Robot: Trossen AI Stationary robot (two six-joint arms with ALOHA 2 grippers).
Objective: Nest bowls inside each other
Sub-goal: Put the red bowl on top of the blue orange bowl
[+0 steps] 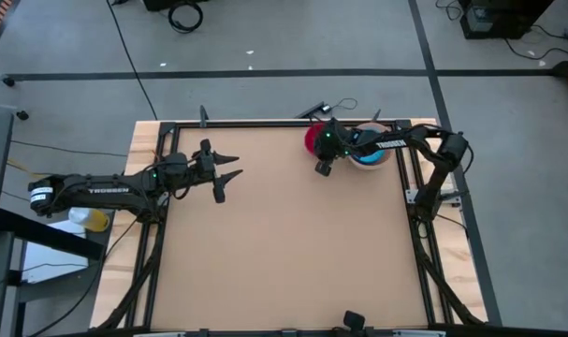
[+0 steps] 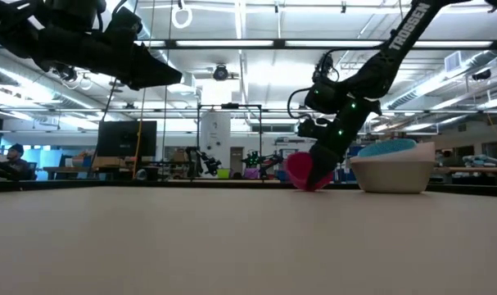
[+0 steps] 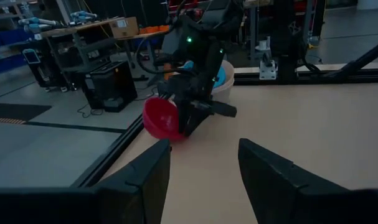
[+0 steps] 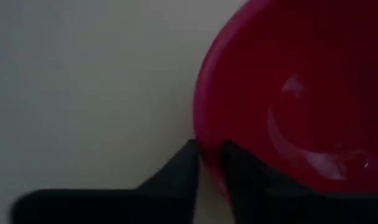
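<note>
At counter [image 1: 284, 253] 1 o'clock: right hand [image 4: 208, 163] pinching tilted magenta-red bowl [image 4: 301, 93] rim, beside 1 bowl stack [image 2: 393, 166]; left hand [image 1: 225, 175] wide, 9 o'clock.

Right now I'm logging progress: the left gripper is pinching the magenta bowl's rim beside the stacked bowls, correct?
Not quite: it is the right gripper pinching the magenta bowl by its rim beside the stacked bowls, as the high view shows. The left gripper hangs open, apart from them.

Left gripper [image 1: 229, 175] raised above table's left side, fingers spread wide. Right gripper [image 1: 313, 150] low at far edge, fingers nearly together.
</note>
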